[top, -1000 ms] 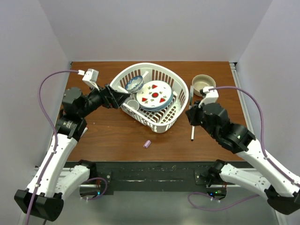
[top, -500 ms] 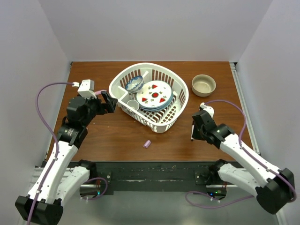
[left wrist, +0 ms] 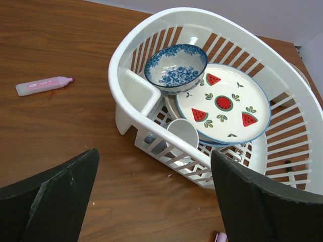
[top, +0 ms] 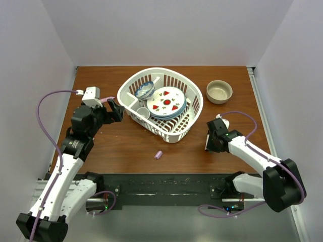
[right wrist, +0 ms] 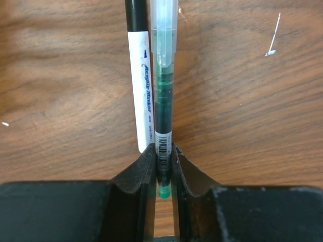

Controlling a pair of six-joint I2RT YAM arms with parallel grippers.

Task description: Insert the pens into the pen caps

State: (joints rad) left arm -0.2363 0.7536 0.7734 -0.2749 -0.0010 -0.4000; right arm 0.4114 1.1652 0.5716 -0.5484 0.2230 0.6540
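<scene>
My right gripper [right wrist: 163, 154] [top: 209, 142] is shut on the near end of a dark green pen [right wrist: 163, 96] with a clear far end. The pen lies along the table, touching a white-barrelled pen [right wrist: 143, 101] on its left. My left gripper [left wrist: 154, 201] [top: 115, 111] is open and empty, hovering left of the basket. A lilac-pink pen [left wrist: 43, 84] lies on the table left of the basket. A lilac-pink cap [top: 158, 155] lies near the table's front, also at the bottom of the left wrist view [left wrist: 220, 237]. Other loose caps are not visible.
A white basket [top: 174, 136] [left wrist: 126, 65] at mid table holds a blue bowl [left wrist: 175, 68], a watermelon plate [left wrist: 222, 103] and a white cup [left wrist: 182, 133]. A tan bowl [top: 219, 92] stands at the back right.
My left gripper has drawn back from the basket rim to the left. My right arm has moved toward the front and lowered over the pens at the right.
</scene>
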